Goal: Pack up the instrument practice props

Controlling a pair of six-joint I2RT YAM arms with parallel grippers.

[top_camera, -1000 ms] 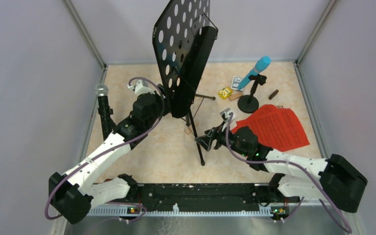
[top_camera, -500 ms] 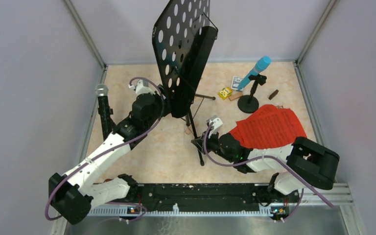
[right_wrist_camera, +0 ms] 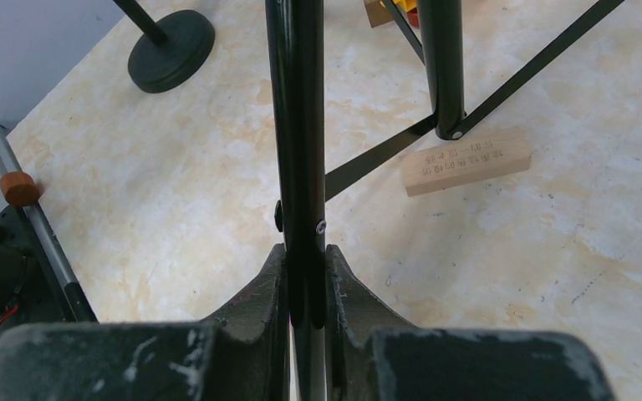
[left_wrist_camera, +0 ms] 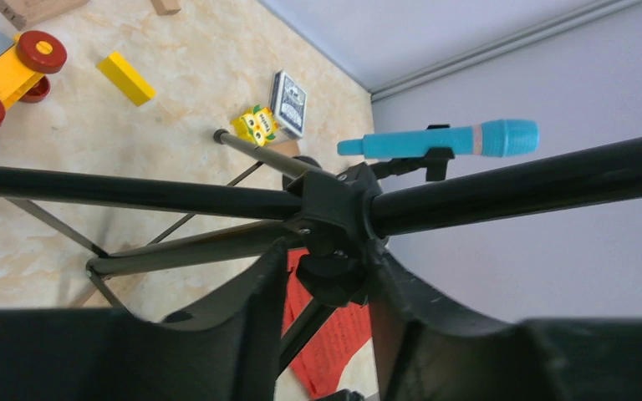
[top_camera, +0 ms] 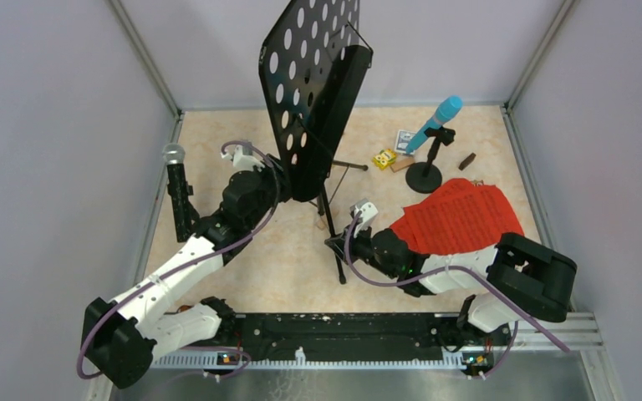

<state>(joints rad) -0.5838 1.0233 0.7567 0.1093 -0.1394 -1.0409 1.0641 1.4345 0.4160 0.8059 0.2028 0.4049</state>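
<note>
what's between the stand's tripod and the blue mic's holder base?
Top view: a small yellow toy and a wooden block right beside it.

The right hand (right_wrist_camera: 305, 280), open before, now clamps the thin black front tripod leg (right_wrist_camera: 295, 125) of the black hole-punched music stand (top_camera: 313, 75); the left hand (left_wrist_camera: 330, 261) sits narrower around its black hub (left_wrist_camera: 338, 209).

Lilac walls (top_camera: 50, 125), beige marbled tbl (top_camera: 284, 271)

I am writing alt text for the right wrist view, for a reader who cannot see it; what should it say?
The right gripper is shut on a thin black tripod leg of the music stand. Beyond it, a small wooden block lies on the pale marbled table, and a round black base stands at the upper left.
</note>
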